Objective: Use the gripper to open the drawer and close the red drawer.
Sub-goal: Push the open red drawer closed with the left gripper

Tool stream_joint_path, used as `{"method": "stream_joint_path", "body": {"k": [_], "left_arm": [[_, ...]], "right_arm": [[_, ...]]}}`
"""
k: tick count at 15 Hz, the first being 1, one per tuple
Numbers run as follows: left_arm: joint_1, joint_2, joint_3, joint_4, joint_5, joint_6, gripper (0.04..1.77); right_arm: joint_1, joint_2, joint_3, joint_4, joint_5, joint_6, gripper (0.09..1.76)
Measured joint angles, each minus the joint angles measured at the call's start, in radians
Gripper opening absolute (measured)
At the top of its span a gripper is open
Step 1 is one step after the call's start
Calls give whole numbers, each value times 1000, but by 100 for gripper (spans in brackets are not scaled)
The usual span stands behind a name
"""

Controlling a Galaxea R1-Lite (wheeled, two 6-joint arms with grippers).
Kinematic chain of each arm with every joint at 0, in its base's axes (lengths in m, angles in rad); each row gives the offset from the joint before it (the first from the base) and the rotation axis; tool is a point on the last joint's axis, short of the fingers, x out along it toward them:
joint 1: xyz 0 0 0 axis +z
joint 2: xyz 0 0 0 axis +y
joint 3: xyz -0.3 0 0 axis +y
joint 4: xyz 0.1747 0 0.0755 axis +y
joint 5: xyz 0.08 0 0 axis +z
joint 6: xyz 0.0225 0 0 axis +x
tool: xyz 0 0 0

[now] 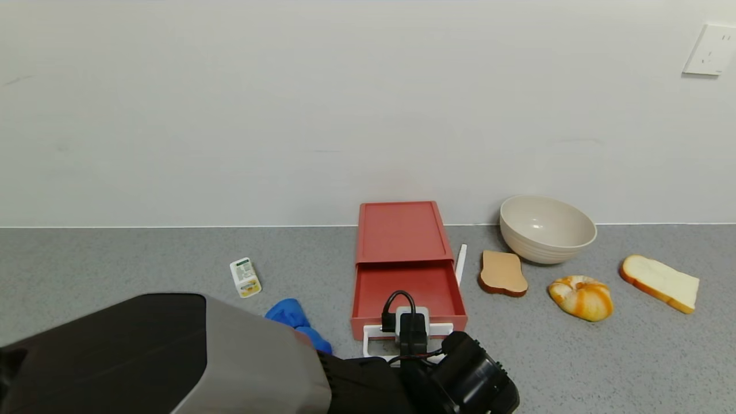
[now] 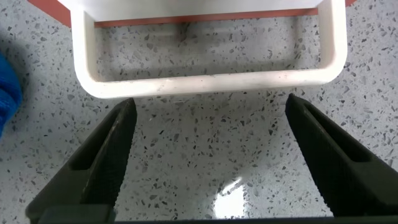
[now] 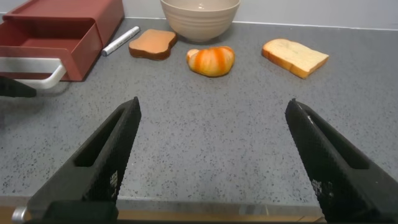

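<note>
The salmon-red drawer (image 1: 402, 230) stands against the wall with its tray (image 1: 409, 287) pulled out toward me. Its white loop handle (image 1: 376, 339) lies at the tray's front. My left gripper (image 1: 411, 339) hangs low over the table just in front of that handle. In the left wrist view the gripper (image 2: 208, 106) is open and empty, its fingers (image 2: 106, 155) wide apart, with the handle bar (image 2: 205, 84) just beyond the tips and untouched. My right gripper (image 3: 211, 106) is open and empty over bare table, to the right of the drawer (image 3: 62, 31).
Right of the drawer lie a white marker (image 1: 460, 264), a brown toast slice (image 1: 503, 273), a beige bowl (image 1: 546, 227), an orange bun (image 1: 581, 296) and a white bread slice (image 1: 661, 282). Left of it lie a small carton (image 1: 245, 278) and a blue cloth (image 1: 293, 319).
</note>
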Motion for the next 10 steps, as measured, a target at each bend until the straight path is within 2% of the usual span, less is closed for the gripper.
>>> {"method": "stream_joint_path", "body": {"k": [10], "left_arm": [[30,2,-37,6,7,49,172]], "right_arm": [[-1,0,0,0,0,0,171]]}}
